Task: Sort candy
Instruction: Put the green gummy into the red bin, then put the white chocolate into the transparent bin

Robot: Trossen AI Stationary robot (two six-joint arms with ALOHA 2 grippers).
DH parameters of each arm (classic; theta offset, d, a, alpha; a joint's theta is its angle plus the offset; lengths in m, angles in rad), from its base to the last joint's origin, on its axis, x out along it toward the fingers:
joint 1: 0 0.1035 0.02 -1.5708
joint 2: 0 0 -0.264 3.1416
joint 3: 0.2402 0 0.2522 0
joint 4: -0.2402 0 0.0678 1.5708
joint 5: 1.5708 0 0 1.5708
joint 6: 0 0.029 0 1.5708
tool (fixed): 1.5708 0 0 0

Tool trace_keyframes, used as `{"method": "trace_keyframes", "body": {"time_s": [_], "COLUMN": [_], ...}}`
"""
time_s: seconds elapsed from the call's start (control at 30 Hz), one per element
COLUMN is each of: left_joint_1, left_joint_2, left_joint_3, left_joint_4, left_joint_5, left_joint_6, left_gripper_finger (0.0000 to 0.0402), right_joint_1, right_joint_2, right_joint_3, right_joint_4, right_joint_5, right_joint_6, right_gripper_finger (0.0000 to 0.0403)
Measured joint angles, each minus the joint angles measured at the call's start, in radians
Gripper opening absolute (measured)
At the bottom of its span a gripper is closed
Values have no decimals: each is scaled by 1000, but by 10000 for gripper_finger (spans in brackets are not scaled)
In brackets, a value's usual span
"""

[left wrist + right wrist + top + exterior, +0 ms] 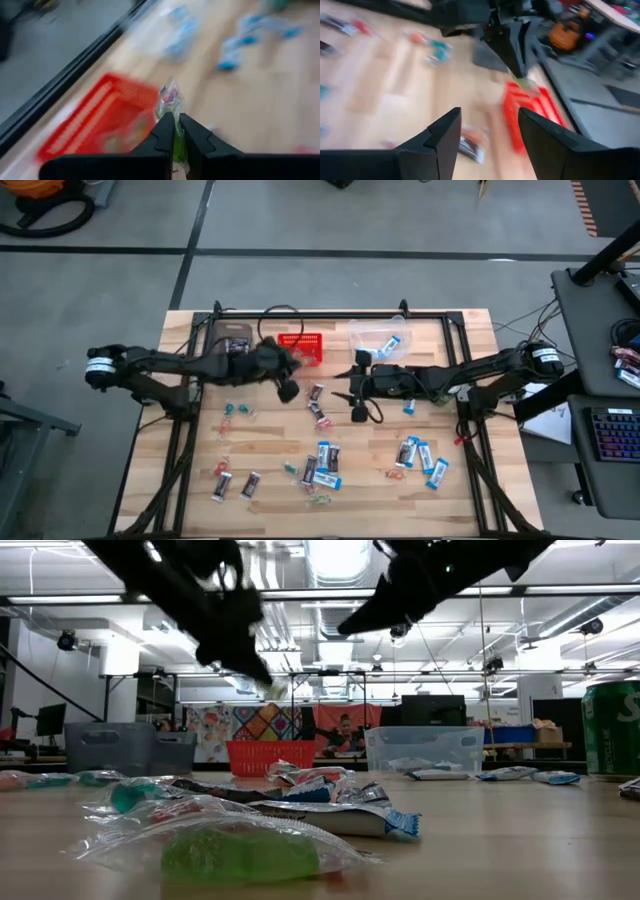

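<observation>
My left gripper (291, 378) is shut on a small green-and-pink wrapped candy (170, 100) and hangs above the near edge of the red mesh basket (303, 348). The right wrist view shows that gripper from the front, with the green candy (522, 82) below its tips. My right gripper (343, 385) stands open to the right of it, level, with nothing between its fingers (445, 135). More candy lies loose on the wooden table: blue-and-white packets (325, 465), dark mini bars (318, 405), small twist-wrapped pieces (232, 410). My left gripper pinches the small wrapped candy between its two fingertips (165, 127), so that the wrapper's green-and-pink end (169, 95) sticks out past them. The fingers slant down toward the basket. The candy is lifted clear of the table and of the basket.
A clear plastic bin (380, 340) holding a blue packet stands right of the red basket at the table's far side. A black frame (330, 315) runs round the table top. More blue packets (422, 455) lie near the right front. A green can (612, 730) stands at the low view's right.
</observation>
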Motion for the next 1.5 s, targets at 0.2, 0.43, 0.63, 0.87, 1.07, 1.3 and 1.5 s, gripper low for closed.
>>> {"method": "trace_keyframes", "body": {"time_s": [0.2,0.43,0.63,0.87,1.07,1.3,1.5], "left_joint_1": [162,204,205,191,136,56,15], "left_joint_2": [124,238,288,296,257,232,232], "left_joint_3": [15,96,158,216,225,225,225], "left_joint_4": [-14,-83,-192,-271,-275,-249,-204], "left_joint_5": [50,53,53,89,158,159,158], "left_joint_6": [-23,0,14,-7,-11,-11,-5], "left_gripper_finger": [0,12,55,100,107,107,107], "right_joint_1": [-59,-92,-90,-81,-50,-45,-13], "right_joint_2": [2,6,6,4,3,10,73], "right_joint_3": [-1,-2,-2,-2,-2,-2,-5], "right_joint_4": [-30,-80,-145,-314,-525,-999,-1160], "right_joint_5": [18,17,15,-52,-194,-81,-73], "right_joint_6": [-9,24,119,351,642,1145,1325], "right_gripper_finger": [192,192,192,192,192,192,192]}}
